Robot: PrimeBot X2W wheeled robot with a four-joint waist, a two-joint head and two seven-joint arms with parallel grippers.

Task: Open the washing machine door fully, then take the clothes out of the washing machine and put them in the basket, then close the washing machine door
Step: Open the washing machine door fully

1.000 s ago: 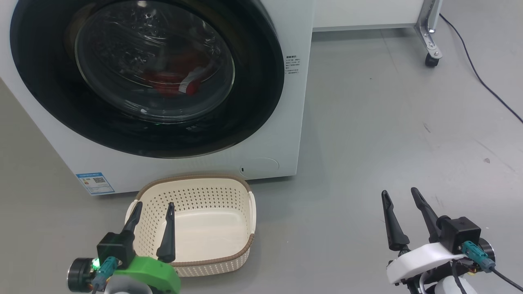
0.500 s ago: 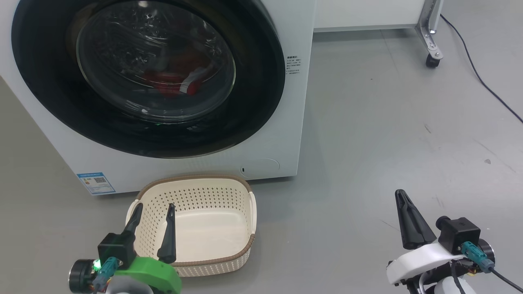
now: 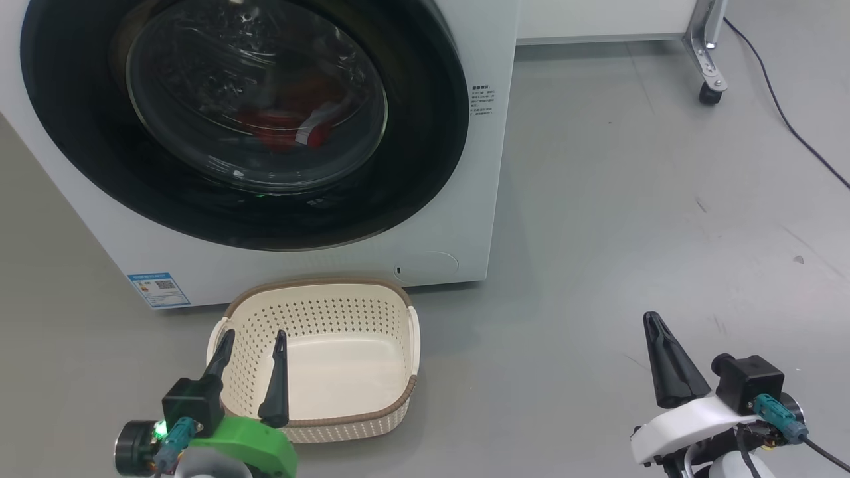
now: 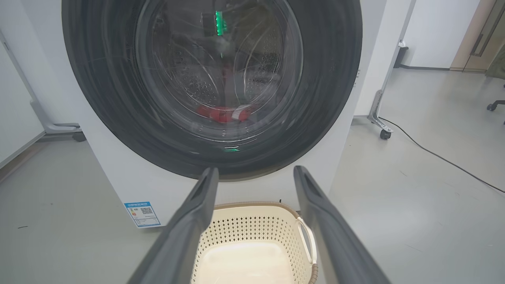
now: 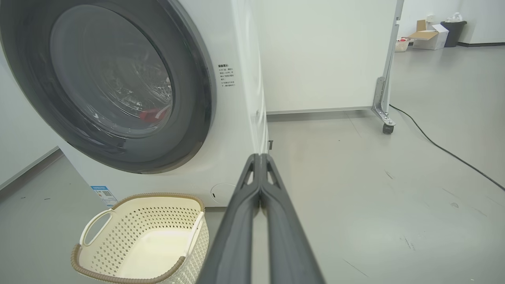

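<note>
The washing machine door (image 3: 255,99) stands shut ahead and left of the right jaws, which are pressed together empty, so these should likely hook its right rim edge and swing it wide, clear of the spread, empty left jaws over the basket (image 3: 319,285).

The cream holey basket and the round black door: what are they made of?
Cream perforated basket: probably moulded matte plastic, given its uniform holes; brown rim imitates weave. Round black door: glossy rim, likely plastic, around clear glass; red clothes show through.
</note>
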